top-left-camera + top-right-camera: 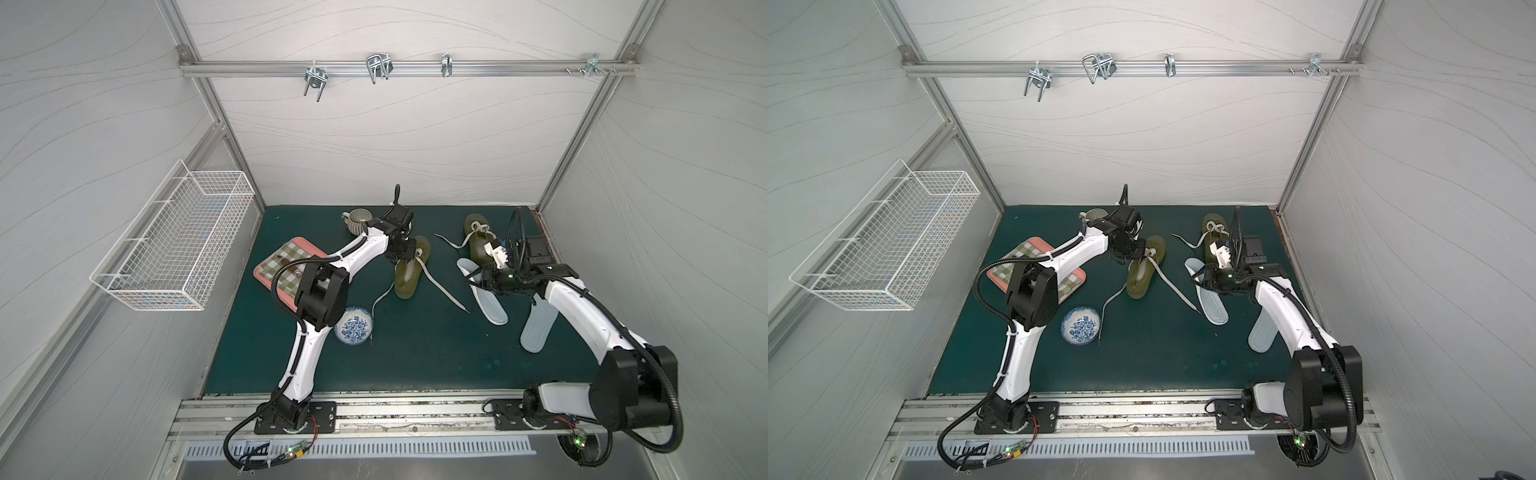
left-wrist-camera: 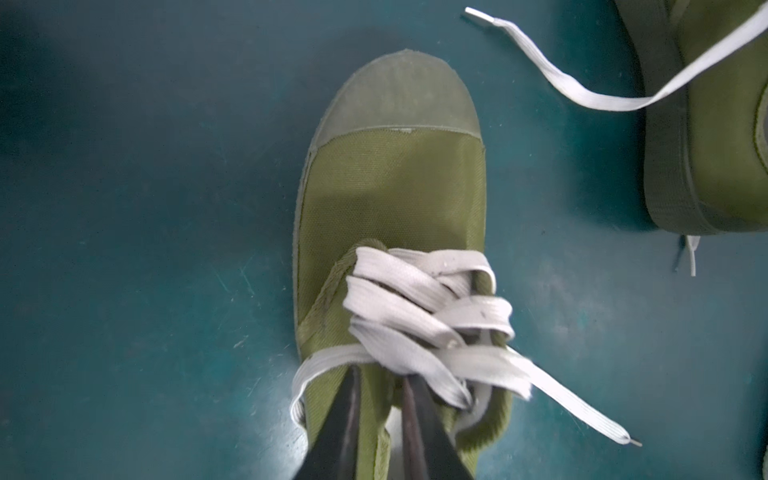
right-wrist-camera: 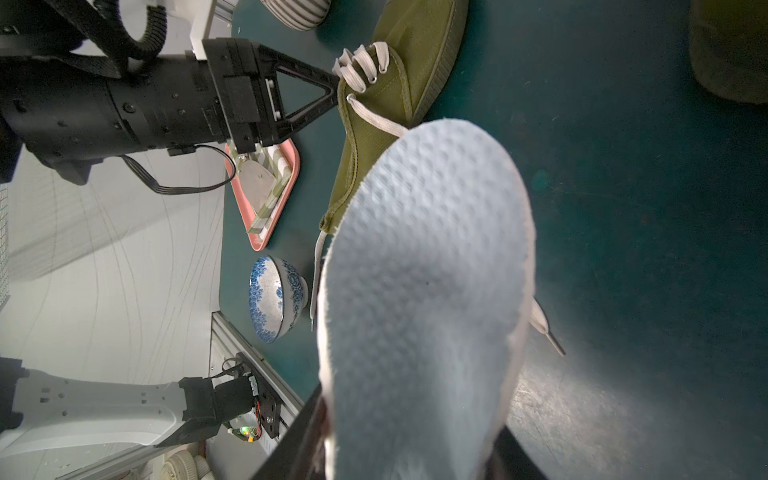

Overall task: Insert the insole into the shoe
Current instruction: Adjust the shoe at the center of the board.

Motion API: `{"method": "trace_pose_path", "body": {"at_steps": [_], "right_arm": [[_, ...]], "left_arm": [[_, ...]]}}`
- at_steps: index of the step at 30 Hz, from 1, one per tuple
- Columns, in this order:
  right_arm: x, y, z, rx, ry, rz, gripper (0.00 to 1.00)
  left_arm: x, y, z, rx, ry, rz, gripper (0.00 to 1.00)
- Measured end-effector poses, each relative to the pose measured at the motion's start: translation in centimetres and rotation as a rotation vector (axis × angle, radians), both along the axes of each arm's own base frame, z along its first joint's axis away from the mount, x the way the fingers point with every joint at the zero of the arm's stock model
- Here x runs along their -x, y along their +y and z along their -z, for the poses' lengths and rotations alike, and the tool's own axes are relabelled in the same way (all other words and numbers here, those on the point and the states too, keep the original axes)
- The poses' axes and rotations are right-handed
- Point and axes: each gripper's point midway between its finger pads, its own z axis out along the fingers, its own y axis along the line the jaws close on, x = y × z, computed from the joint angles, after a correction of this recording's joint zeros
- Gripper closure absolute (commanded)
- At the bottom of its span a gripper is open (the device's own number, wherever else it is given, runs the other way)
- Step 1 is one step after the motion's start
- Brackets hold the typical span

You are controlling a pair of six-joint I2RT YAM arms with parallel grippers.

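At the lens: A pale blue insole (image 3: 424,291), its dimpled face turned to the right wrist camera, fills most of that view. In both top views it sits on the right side of the green desk (image 1: 415,357), just in front of the second shoe (image 1: 478,249).
Right grip: The right fingers (image 3: 291,451) stand partly open, one on each side of the insole's near end, and hold it. Whether its far tip touches the desk cannot be told.
Centre: The olive canvas shoe (image 2: 390,183) stands upright toward the back of the desk, toe cap pointing at the back wall. Its grey laces (image 2: 415,307) are loose and trail over the mat.
Left grip: The left fingers (image 2: 338,432) stand close together at the shoe's opening beside the laces, with a strip of canvas pinched between them.
Back right: The second shoe stands well apart from the first.
Front right: A second insole (image 1: 536,328) lies flat, partly under the right arm.
Left half: A blue-patterned bowl (image 1: 353,325), a pink tray (image 1: 258,272) with a checked cloth and a ribbed mug (image 1: 356,224) stand here.
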Motion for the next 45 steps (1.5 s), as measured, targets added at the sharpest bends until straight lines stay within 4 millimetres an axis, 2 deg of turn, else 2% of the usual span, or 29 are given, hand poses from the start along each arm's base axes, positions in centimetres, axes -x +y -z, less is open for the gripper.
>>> {"method": "trace_pose_path", "body": {"at_steps": [5, 7, 12, 17, 23, 34, 40, 41, 42, 45], "right_arm": [[0.0, 0.0, 0.1, 0.001, -0.001, -0.002, 0.56], [0.0, 0.0, 0.1, 0.002, 0.001, -0.002, 0.57], [-0.1, 0.0, 0.4, 0.005, 0.010, -0.003, 0.58], [-0.2, -0.3, 0.7, 0.035, -0.005, -0.009, 0.59], [-0.5, -0.9, 1.1, 0.086, -0.033, -0.007, 0.59], [-0.4, -0.4, 1.9, 0.128, -0.040, -0.042, 0.60], [-0.1, 0.0, 2.0, 0.136, -0.050, -0.068, 0.60], [-0.1, 0.1, 2.0, 0.139, -0.052, -0.073, 0.60], [0.0, 0.3, 2.1, 0.144, -0.055, -0.080, 0.60], [0.4, 1.3, 2.5, 0.161, -0.054, -0.122, 0.60]], "left_arm": [[0.0, 0.1, 0.7, -0.011, 0.008, -0.001, 0.92], [0.0, 0.1, 0.6, -0.009, 0.009, -0.003, 1.00], [-0.1, 0.3, 0.6, 0.028, 0.034, -0.035, 1.00], [0.3, 1.3, 0.7, 0.107, 0.086, -0.139, 1.00], [3.1, 3.0, 0.9, 0.235, 0.211, -0.305, 1.00], [5.4, 1.4, 0.6, 0.421, 0.292, -0.481, 1.00], [6.0, 0.3, 0.3, 0.495, 0.296, -0.518, 1.00], [6.2, 0.3, 0.3, 0.500, 0.299, -0.523, 0.96], [6.4, 0.4, 0.1, 0.502, 0.301, -0.525, 0.87], [6.5, 0.4, -0.7, 0.507, 0.287, -0.511, 0.68]]}}
